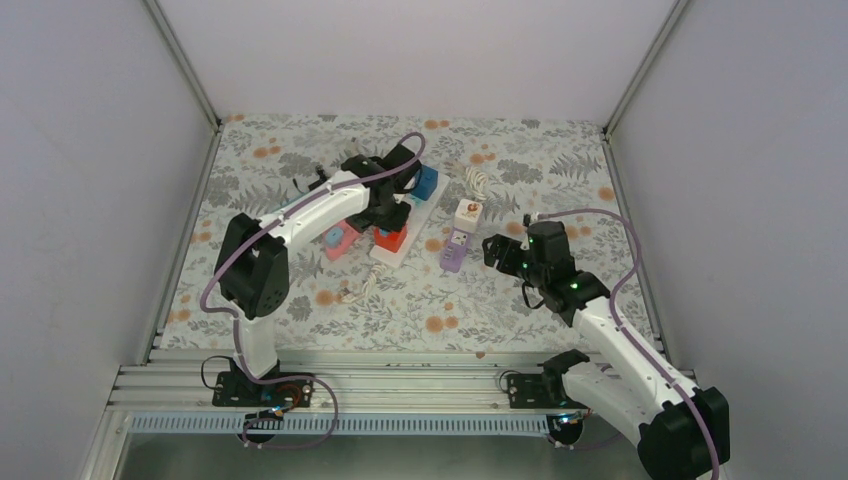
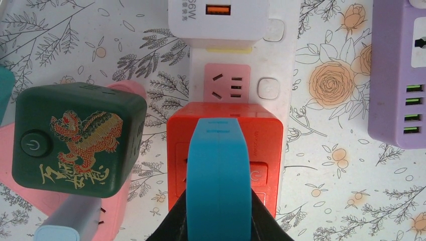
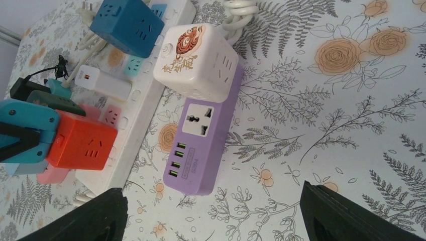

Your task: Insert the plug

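An orange cube plug sits on the white power strip, just below a free pink socket. My left gripper has black fingers with a blue plug between them, and its tip rests over the top face of the orange cube. From the side, the right wrist view has that blue plug against the orange cube. In the top view the left gripper hovers over the strip. My right gripper stands open over bare cloth, near the purple strip.
A dark green cube with a lion print sits on a pink strip at the left. A white USB charger and a blue cube occupy the white strip. A white cube tops the purple strip. Walls enclose the floral cloth.
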`<state>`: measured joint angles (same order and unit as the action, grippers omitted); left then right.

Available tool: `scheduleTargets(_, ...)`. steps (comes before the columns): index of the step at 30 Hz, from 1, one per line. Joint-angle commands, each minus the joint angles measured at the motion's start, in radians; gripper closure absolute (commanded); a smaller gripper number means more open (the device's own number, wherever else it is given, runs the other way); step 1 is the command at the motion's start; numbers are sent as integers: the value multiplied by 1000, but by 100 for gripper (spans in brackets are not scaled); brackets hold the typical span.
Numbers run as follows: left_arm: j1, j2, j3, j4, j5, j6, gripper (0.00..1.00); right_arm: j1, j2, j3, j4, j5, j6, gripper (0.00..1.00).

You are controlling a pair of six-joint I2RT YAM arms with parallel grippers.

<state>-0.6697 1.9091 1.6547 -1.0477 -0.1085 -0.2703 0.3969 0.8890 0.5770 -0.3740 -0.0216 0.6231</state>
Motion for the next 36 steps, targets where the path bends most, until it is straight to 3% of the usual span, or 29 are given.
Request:
scheduleTargets(1, 1, 0, -2, 2, 11, -19, 83, -7, -16, 27, -20, 18, 7, 12)
scheduleTargets(6, 1, -124, -22, 91, 19, -29, 58, -7, -8, 72, -69, 52, 2, 11)
scheduleTargets(11, 13, -351, -196, 250, -1, -51, 37, -7, 4, 127, -127, 97, 11, 10)
scheduleTargets(13, 31, -475, -294, 319, -23, -63, 22, -7, 2, 153, -143, 108, 12, 10)
scheduleTargets(15, 61, -620, -403, 385, -72, -76, 2, -8, -2, 184, -165, 136, 3, 10)
scheduleTargets(21, 187, -1047, -645, 472, -81, -38, 0, -13, -35, 326, -298, 307, -28, 4)
scheduleTargets(26, 188, -1275, -680, 425, -136, 33, 0, -13, -134, 408, -399, 413, -66, 1)
scheduleTargets(36, 188, -1657, -708, 411, -349, -26, 0, -13, -338, 500, -519, 573, -40, 0)
